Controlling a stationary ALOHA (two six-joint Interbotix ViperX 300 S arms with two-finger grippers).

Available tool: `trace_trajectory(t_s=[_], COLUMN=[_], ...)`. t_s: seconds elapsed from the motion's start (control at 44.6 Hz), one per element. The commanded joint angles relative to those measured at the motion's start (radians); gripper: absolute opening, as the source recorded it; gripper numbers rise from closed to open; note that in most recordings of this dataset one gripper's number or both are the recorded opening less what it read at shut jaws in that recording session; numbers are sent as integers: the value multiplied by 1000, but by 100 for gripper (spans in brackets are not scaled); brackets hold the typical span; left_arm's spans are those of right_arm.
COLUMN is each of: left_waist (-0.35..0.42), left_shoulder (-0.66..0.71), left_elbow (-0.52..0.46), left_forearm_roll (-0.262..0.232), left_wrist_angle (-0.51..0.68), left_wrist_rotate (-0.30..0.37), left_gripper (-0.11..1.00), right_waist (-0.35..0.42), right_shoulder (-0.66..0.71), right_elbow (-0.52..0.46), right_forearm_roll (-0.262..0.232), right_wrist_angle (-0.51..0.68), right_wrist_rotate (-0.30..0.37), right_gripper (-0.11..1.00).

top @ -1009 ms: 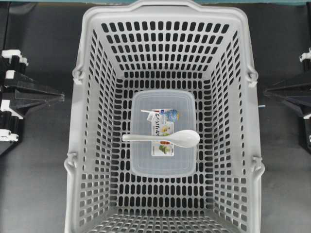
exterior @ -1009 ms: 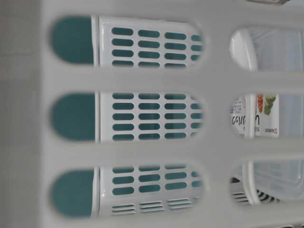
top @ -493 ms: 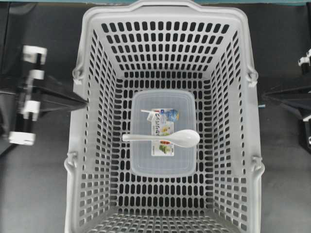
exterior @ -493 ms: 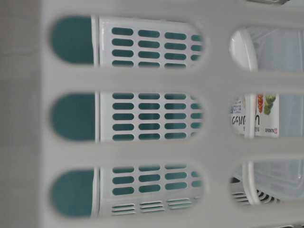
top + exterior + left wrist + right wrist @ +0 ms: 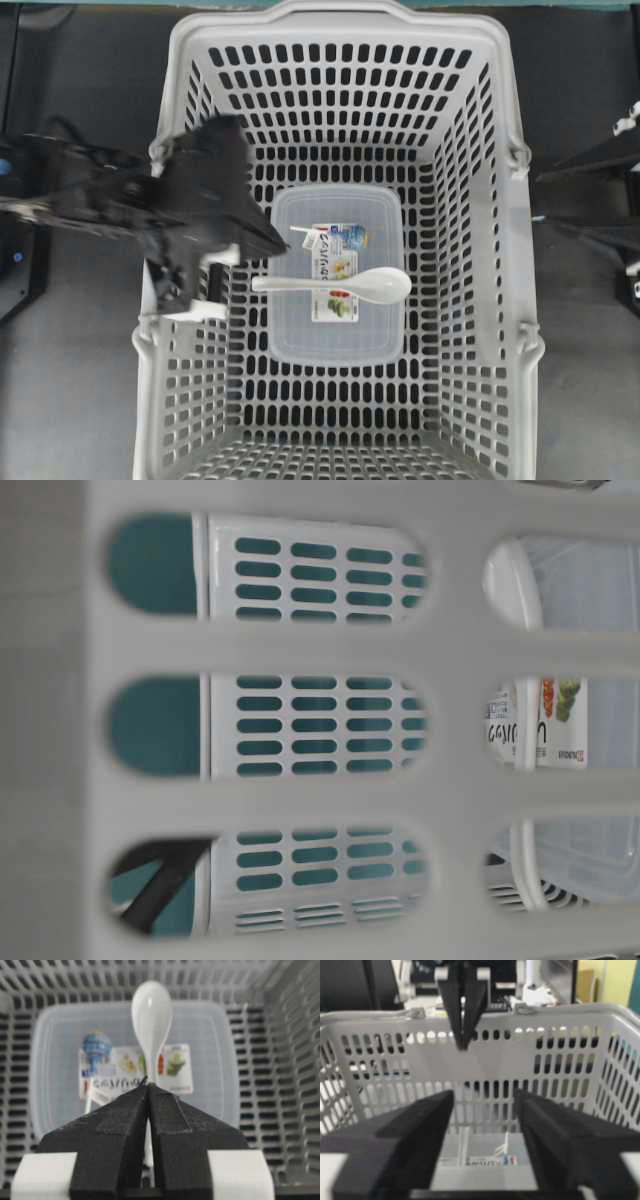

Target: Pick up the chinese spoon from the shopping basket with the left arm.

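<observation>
- The left arm (image 5: pixel 110 195) is reaching in from the left edge of the overhead view, crossing the left rim of the shopping basket (image 5: pixel 340 30) and angling down toward the lower right.
- The left gripper (image 5: pixel 280 245) is pointing at the middle of the basket, its tip sitting just above and right of the spoon's handle end in that view.
- In the left wrist view, the left gripper's two black fingers (image 5: pixel 175 1125) are pressing together into a single wedge, closed on nothing.
- The chinese spoon (image 5: pixel 345 285) is lying across the lid of the clear container (image 5: pixel 335 205), handle to the left of the frame and bowl to the right.
- In the left wrist view the spoon is running up the centre of the frame, its bowl at the top, its handle disappearing behind the closed fingertips.
- The container is sitting flat on the basket floor, near the centre of the overhead frame, its colourful label (image 5: pixel 340 255) partly under the spoon.
- The right gripper (image 5: pixel 482 1125) is hanging outside the basket at the right edge of the overhead view, its broad black fingers standing well apart in the lower half of the right wrist view.
- In the table-level view, a dark piece of arm (image 5: pixel 165 880) is showing through a slot at the lower left of the basket wall.
</observation>
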Motion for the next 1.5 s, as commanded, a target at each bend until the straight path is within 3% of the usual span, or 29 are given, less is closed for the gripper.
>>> trace_trajectory(t_s=[0.0,0.09,0.247,0.314,0.628,1.166,1.279,1.48], left_waist=[0,-2,-12,-14,-14,-9,-11,-17], left_shoulder=[60,109,212,253,405,483,479,457], left_elbow=[-77,-112,-186,-207,-236,-225,-225,-245], left_forearm_roll=[5,5,5,5,5,5,3,3], left_wrist_angle=[57,92,143,161,179,144,147,155], left_wrist_rotate=[-2,-11,-15,-15,-18,-11,-11,-11], left_gripper=[11,36,82,90,85,80,66,15], right_waist=[0,2,2,2,2,2,2,0], right_shoulder=[5,3,2,2,-2,-2,0,0], right_elbow=[-12,-12,-12,-12,-12,-8,-8,-6], right_forearm_roll=[3,3,3,3,3,3,3,3], right_wrist_angle=[3,12,17,18,17,17,17,18], right_wrist_rotate=[2,2,2,2,2,2,2,2], right_gripper=[61,71,71,71,71,71,71,71])
